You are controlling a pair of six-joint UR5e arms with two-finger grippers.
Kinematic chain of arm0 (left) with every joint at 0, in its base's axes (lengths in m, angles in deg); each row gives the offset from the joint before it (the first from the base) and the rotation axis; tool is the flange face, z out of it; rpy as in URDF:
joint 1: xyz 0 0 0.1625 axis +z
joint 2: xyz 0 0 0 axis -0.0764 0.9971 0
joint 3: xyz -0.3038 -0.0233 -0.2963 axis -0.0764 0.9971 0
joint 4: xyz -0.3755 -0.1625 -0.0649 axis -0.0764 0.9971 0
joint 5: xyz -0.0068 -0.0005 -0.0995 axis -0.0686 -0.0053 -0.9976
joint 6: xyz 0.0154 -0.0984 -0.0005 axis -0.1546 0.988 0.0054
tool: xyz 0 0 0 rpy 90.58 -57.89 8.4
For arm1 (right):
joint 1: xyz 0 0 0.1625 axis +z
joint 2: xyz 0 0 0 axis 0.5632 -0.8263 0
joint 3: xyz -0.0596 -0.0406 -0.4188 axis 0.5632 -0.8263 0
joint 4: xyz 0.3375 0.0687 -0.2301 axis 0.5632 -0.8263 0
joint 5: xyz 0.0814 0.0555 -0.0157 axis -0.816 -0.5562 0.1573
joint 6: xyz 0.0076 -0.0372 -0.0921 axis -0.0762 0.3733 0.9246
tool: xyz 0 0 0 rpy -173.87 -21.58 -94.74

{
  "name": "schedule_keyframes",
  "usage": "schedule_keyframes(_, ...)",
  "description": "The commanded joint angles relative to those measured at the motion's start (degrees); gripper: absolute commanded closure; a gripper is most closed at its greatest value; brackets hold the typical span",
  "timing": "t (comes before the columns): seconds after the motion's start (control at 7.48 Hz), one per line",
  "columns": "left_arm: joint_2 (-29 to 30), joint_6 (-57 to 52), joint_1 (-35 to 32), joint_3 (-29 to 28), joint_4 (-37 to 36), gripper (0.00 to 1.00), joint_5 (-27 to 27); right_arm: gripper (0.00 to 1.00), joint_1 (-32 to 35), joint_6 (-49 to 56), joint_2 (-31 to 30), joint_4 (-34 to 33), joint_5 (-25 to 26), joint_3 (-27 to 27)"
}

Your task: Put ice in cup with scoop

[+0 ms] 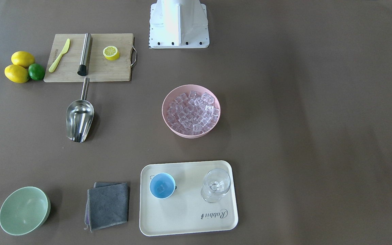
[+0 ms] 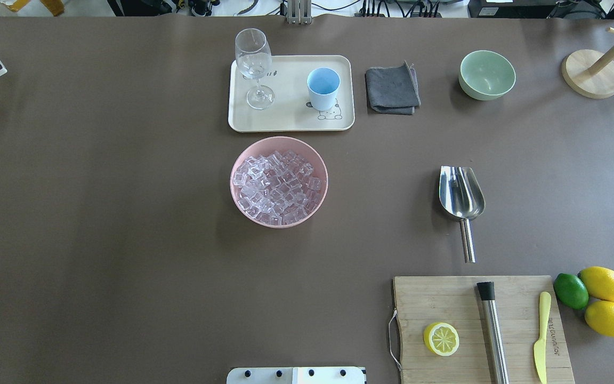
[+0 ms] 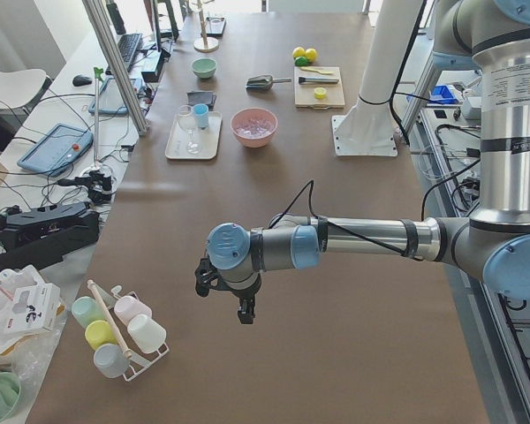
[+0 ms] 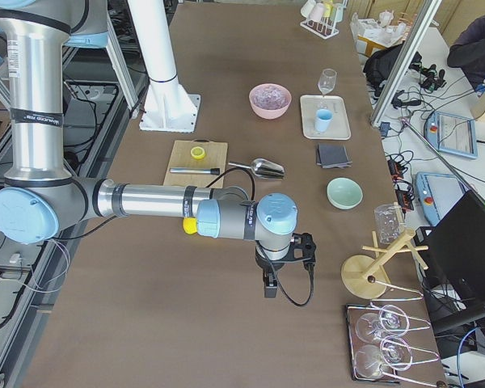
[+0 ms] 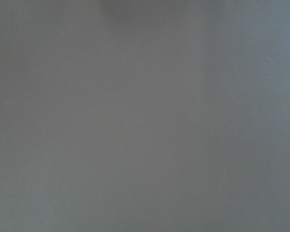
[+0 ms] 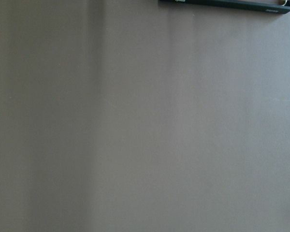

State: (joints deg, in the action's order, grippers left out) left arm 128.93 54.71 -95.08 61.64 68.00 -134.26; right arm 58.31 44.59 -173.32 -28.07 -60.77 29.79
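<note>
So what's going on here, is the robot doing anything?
Nothing is being handled yet. The robot's left hand and right hand hang at opposite ends of the table, away from the scoop. It lies near the cutting board, the ice fills a pink bowl, and the blue cup stands on a tray.

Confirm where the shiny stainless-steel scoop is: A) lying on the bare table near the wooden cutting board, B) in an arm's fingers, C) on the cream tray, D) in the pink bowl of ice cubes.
A: the shiny stainless-steel scoop lies on the brown table, its handle pointing toward the wooden cutting board, clear of the pink bowl and cream tray.
</note>
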Motion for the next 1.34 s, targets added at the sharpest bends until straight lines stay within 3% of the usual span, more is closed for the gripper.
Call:
schedule_keyframes(0.0, 0.0, 0.0, 0.0, 0.0, 0.0, 0.02, -0.1, 0.00, 0.1, -2.4, -0.3, 3.0, 0.9, -0.5)
schedule_keyframes(1.2, -1.4, 0.0, -0.1, 1.0, -1.1, 0.02, -0.2, 0.00, 0.1, -2.3, -0.5, 3.1, 0.8, -0.5)
